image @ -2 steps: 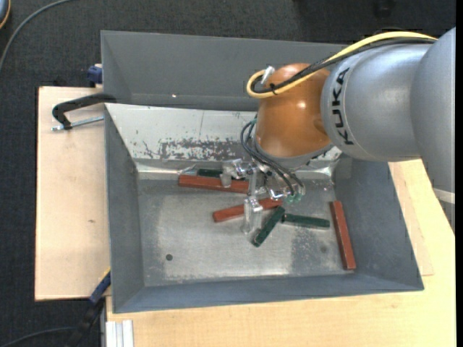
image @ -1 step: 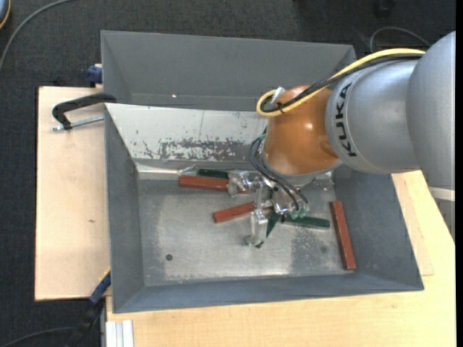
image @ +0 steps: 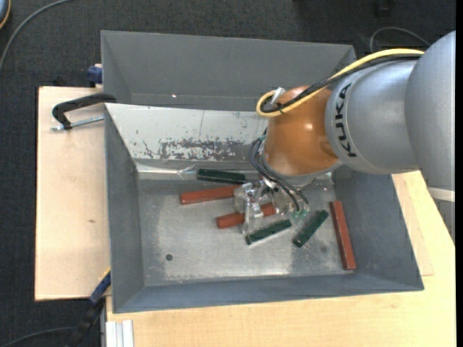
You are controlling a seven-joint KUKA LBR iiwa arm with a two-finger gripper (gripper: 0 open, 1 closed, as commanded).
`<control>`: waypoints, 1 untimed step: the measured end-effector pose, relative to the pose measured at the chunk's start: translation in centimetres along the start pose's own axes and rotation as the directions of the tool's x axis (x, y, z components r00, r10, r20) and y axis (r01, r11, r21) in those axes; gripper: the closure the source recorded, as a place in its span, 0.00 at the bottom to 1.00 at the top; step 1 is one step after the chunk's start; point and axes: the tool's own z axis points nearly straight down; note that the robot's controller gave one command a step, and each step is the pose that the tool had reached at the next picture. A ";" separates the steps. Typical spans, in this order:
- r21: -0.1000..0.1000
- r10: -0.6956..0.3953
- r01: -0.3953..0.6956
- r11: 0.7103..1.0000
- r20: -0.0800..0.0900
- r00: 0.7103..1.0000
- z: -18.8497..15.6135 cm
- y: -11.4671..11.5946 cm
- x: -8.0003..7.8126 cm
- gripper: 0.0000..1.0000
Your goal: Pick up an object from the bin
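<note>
My gripper (image: 253,207) hangs low near the middle of the bin, right over a short red-brown stick (image: 233,220) and a dark green stick (image: 268,230) that lie side by side beneath it. Its metal fingers reach down to these two sticks. Nothing shows lifted between them. Another red-brown stick (image: 208,195) lies just left of the gripper, and a dark green stick (image: 221,174) lies behind it by the back wall.
A further dark green stick (image: 310,228) lies right of the gripper. A long red-brown stick (image: 343,235) rests along the bin's right wall. The arm with its orange cover looms over the bin's right rear.
</note>
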 end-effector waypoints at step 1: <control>0.006 -0.054 0.054 0.999 0.010 0.999 -14.3 -4.8 -0.9 1.00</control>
